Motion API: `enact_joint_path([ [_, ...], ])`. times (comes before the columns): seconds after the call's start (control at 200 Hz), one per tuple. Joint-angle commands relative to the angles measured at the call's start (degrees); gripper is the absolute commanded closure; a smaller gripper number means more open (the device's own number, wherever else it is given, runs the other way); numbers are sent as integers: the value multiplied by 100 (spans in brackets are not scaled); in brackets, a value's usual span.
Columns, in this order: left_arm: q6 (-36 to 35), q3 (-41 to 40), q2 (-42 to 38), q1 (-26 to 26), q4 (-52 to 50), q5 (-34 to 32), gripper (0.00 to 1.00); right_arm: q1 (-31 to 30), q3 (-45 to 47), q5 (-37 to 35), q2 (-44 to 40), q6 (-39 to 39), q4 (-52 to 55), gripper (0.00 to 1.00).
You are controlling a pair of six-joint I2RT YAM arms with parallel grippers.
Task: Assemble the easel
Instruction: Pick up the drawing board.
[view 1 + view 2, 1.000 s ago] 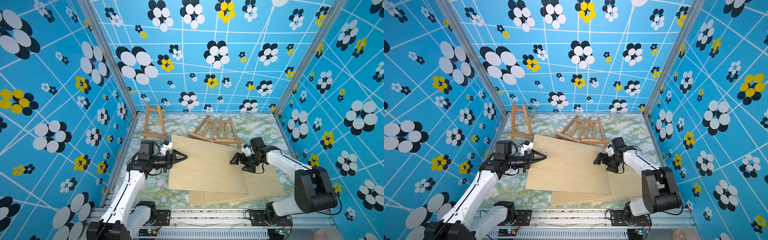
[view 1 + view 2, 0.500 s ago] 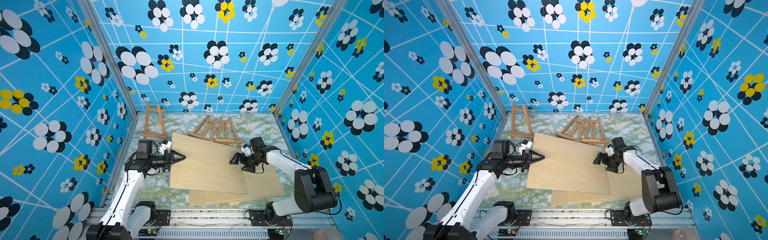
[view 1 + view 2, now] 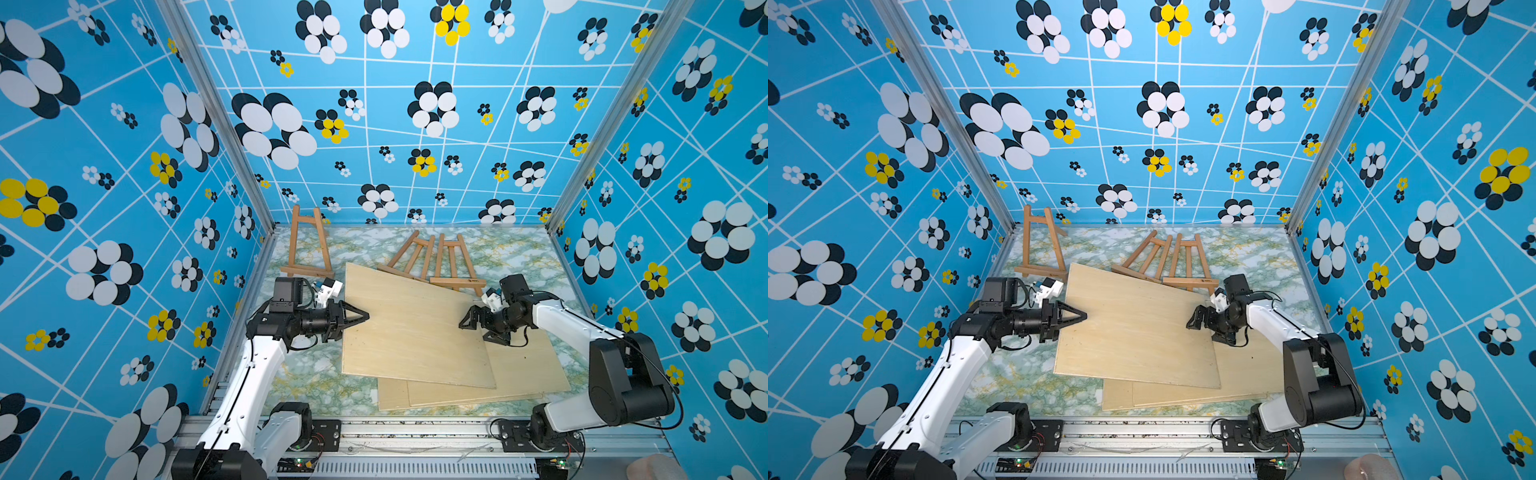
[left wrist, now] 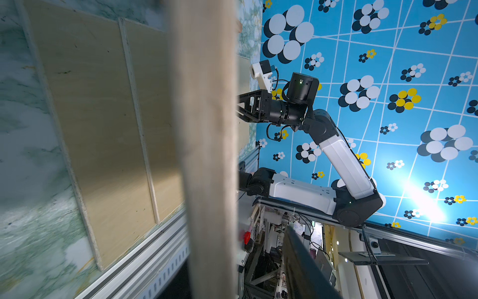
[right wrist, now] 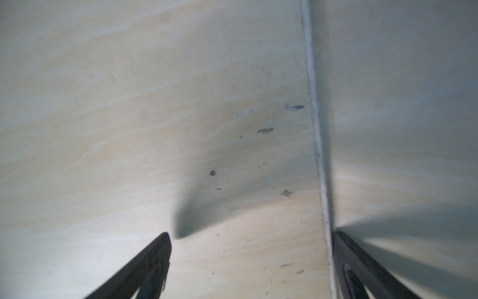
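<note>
One wooden easel [image 3: 307, 245] stands at the back left; two more lie flat at the back middle [image 3: 411, 257], [image 3: 453, 262]. The top plywood board [image 3: 411, 324] rests on other boards. My left gripper [image 3: 365, 318] is at this board's left edge, jaws above and below it. In the left wrist view the blurred board edge [image 4: 207, 129] runs past one finger [image 4: 297, 248] with a gap between them; the other finger is hidden. My right gripper [image 3: 467, 322] stands open over the board's right edge [image 5: 318, 155], empty. Both top views show all of this, with the left gripper [image 3: 1084, 316] and right gripper [image 3: 1194, 322].
Lower plywood boards [image 3: 519, 374] stick out at the front right under the top one. Patterned blue walls close in the left, back and right. A metal rail [image 3: 415, 428] with both arm bases runs along the front edge.
The left gripper's jaws have narrowed around the top board's left edge, and that side of the board has shifted slightly. The right arm has not moved.
</note>
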State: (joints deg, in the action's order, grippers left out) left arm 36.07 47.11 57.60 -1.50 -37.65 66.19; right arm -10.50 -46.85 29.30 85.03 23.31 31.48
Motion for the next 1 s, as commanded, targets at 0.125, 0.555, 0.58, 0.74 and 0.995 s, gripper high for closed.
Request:
enact_joint_path([
  [0.125,-410,359,128,18,-182,215,61,-62,6,6,75,-94,-8,1],
  [0.555,-1437,957,719,-79,-1439,-470,68,-57,-113,-136,30,-143,61,0],
  [0.58,-1434,955,729,-87,-1432,-475,69,-57,-114,-135,23,-143,54,0],
  [0.74,-1587,998,906,-138,-1601,-625,71,-57,-130,-100,30,-125,27,1],
  [0.995,-1759,1063,1045,-175,-1795,-881,74,-68,-111,-91,5,-108,-32,1],
])
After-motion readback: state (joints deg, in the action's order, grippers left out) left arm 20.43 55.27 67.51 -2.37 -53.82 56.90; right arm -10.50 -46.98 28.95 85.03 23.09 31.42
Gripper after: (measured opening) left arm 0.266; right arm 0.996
